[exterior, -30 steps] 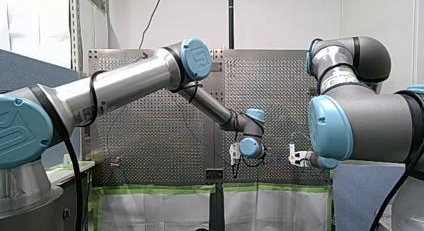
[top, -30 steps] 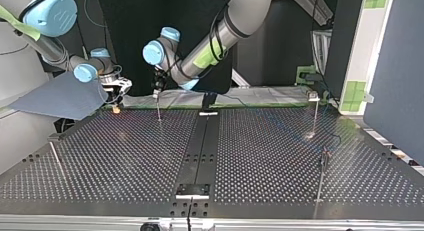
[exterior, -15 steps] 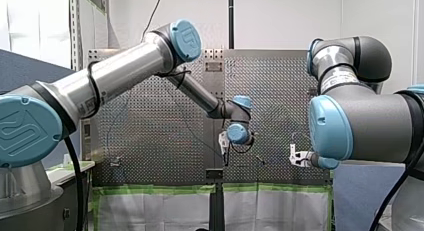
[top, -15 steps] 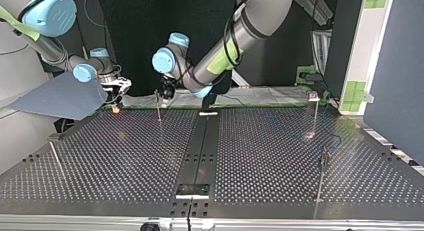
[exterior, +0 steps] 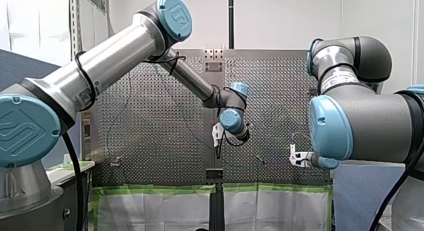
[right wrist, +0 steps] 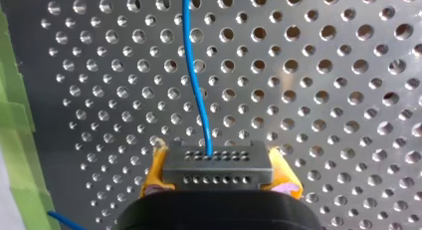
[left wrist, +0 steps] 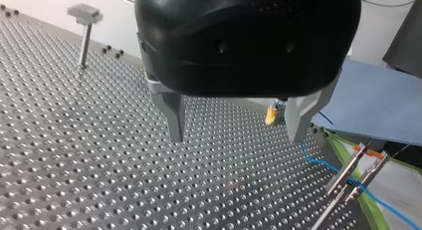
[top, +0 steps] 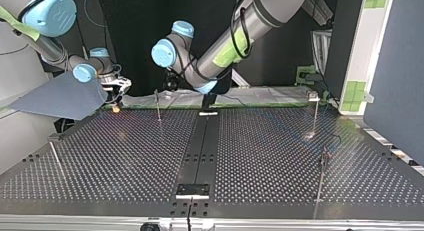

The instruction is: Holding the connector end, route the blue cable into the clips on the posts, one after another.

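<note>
Right gripper (right wrist: 217,177): its yellow pads (right wrist: 281,174) are clamped on the two short ends of the grey connector block (right wrist: 217,163); you have the hold the task asks for. The blue cable (right wrist: 195,75) leaves the middle of the block and leads away across the perforated table (right wrist: 323,90); in the top view this gripper sits at the table's far left edge.

Left gripper (left wrist: 236,128): its metal fingers (left wrist: 174,115) stand well apart with nothing between them, above bare plate; in the top view it hangs near the thin post (top: 158,105), left of centre at the far edge. Beside this gripper the left wrist view shows a clip (left wrist: 344,171) with orange tips; the cable appears to pass between its two arms; whether it is seated cannot be told.

Handling, as a judgement: the cable looks thin, light and limp; it will pull but not push, so you steer it by the connector under slight tension; slack is likely to sag onto the plate. The block is the only stiff part; grip there, never on the wire. The likely weak point is where the wire enters the block; avoid sharp bends and hard tugs against a clipped post. The other posts (top: 315,113) stand well apart, two at the top view's right and one at its left.
</note>
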